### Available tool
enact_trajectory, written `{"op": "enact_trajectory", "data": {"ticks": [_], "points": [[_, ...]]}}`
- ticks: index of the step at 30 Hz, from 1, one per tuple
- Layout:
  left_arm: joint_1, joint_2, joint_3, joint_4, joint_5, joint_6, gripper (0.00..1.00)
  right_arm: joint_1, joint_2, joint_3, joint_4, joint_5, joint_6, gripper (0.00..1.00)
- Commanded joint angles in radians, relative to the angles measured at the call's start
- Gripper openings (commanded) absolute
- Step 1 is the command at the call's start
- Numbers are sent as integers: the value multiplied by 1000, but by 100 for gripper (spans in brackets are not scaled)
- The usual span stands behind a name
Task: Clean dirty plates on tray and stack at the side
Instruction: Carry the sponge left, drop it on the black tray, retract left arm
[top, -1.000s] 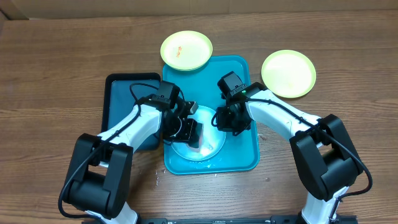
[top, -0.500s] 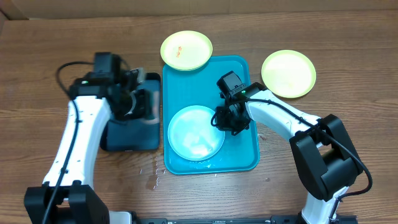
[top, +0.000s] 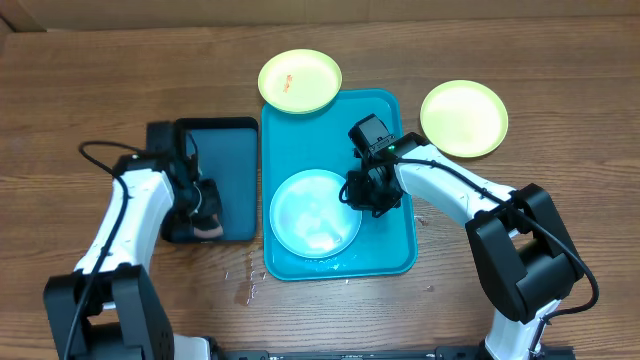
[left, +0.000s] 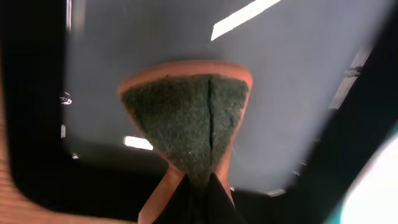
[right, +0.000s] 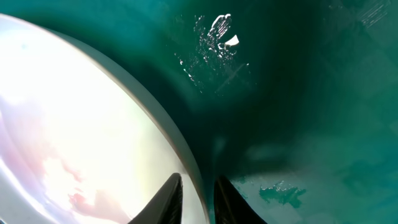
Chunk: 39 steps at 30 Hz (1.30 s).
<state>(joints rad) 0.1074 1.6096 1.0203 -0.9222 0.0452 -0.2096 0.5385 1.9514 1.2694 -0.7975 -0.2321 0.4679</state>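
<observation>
The light blue plate (top: 315, 213) lies on the teal tray (top: 385, 130). My right gripper (top: 362, 195) is slightly open around its right rim; in the right wrist view the rim (right: 180, 155) runs between the fingertips (right: 198, 200) over the wet tray (right: 311, 93). A yellow plate with an orange smear (top: 299, 80) rests at the tray's back edge. A clean yellow plate (top: 463, 118) lies on the table to the right. My left gripper (top: 204, 205) is shut on an orange sponge with a green scouring face (left: 186, 118), fingertips (left: 202, 190), over the dark tray.
The dark navy tray (top: 225, 150) lies left of the teal tray; its wet floor (left: 298, 74) fills the left wrist view. Water drops lie on the table (top: 245, 285) in front of the two trays.
My left gripper has carried the sponge off the blue plate, left over the dark tray, then toward that tray's front. The right gripper and the plates have not moved.
</observation>
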Motion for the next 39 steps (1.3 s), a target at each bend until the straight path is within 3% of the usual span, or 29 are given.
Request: {"op": "enact_trajectory", "data": {"ticks": [1,2,3,8,15,17,23,28,31,33,39], "points": [[4,6,-36,39,-26,-34,40,6,3,0,2,-4,-3,25],[4,5,-30,35,-23,-34,53,6,3,0,0,-4,-3,27],[4,2,-16,23,-13,-34,57,6,3,0,0,-4,-3,30],[6,-21,131,-63,27,-34,62,6,3,0,-1,-4,-3,46],[58,-51,436,-212,30,-83,72,6,3,-1,-16,-4,-3,47],[90,-53,499,-235,30,-114,79,6,3,-2,-19,-4,-3,47],[188,-53,561,-241,32,-193,100,6,5,-19,-4,-4,1,47],[265,-53,561,-241,26,-225,100,6,5,-50,35,-4,5,46],[297,-53,561,-241,25,-225,100,6,5,-64,61,-4,5,27],[304,-53,561,-241,25,-224,100,5,5,-66,70,-5,5,4],[304,-53,561,-241,26,-224,100,-34,5,-24,51,-9,4,4]]}}
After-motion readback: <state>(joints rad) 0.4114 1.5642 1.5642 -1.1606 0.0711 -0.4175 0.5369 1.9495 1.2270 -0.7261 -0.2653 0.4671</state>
